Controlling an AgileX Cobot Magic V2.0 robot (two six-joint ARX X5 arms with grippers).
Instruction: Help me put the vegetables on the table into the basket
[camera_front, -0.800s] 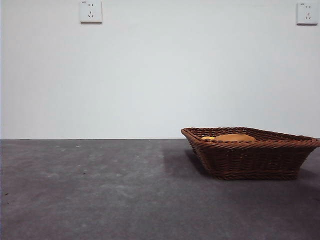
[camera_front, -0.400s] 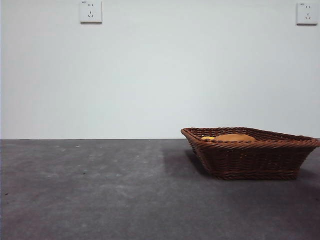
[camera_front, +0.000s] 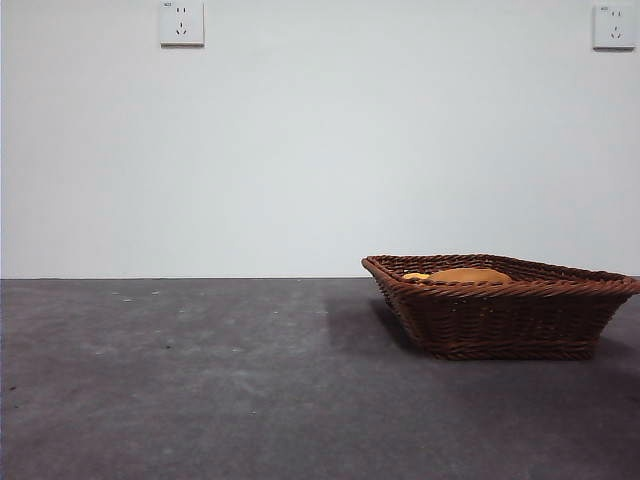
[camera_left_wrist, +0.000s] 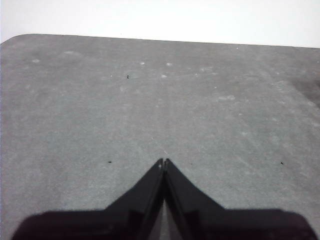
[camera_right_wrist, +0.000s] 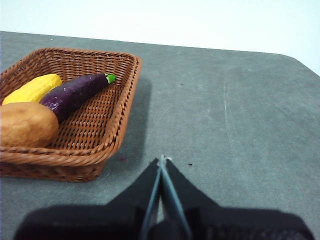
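Right tool (camera_right_wrist: 161, 159) closed, empty | eggplant (camera_right_wrist: 75, 92) in basket (camera_right_wrist: 127, 95), stem toward far corner, seemingly

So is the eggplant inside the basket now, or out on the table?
Inside. The eggplant lies within the basket, between the corn and the potato, below the rim.

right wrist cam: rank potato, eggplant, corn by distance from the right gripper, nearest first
From the right gripper, shut, outside the basket:
1. Potato, at the basket's near wall.
2. Eggplant, mid-basket.
3. Corn, just beyond the eggplant.
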